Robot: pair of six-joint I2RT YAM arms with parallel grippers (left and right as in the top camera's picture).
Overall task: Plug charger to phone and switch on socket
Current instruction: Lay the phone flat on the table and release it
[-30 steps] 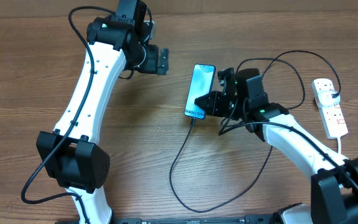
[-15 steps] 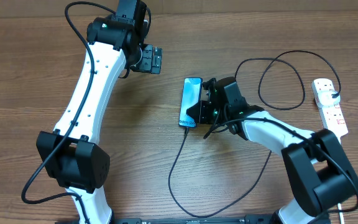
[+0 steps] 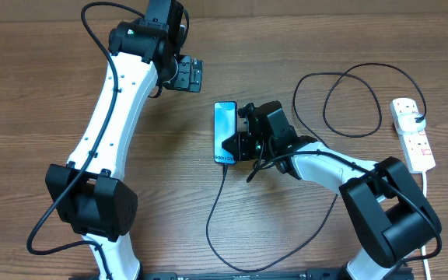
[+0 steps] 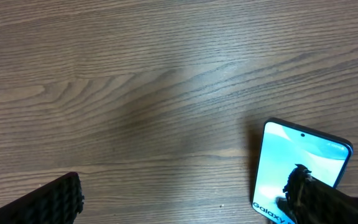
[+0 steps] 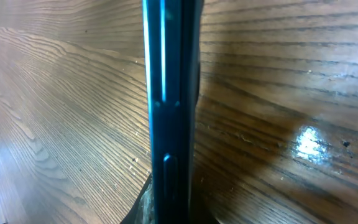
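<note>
Right pincer (image 3: 237, 143) pinches the phone (image 3: 224, 124) along its right edge, long axis far-to-near, charger (image 3: 215, 210) at its near end; left pincer (image 3: 187, 74) spread, open worktop (image 3: 45, 93) around it

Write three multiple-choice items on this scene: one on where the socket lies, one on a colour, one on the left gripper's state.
1. The socket lies:
A. under the phone
B. well apart from the phone
C. in the left gripper

2. The phone's screen is:
A. red
B. yellow
C. light blue

3. The left gripper is:
A. open, holding nothing
B. shut on the phone
C. shut on the socket

Answers:
1. B, since the overhead view shows the socket off by itself, away from the phone.
2. C, since the screen looks light blue in both the overhead and left wrist views.
3. A, since its fingers stand wide with nothing between them.
</note>
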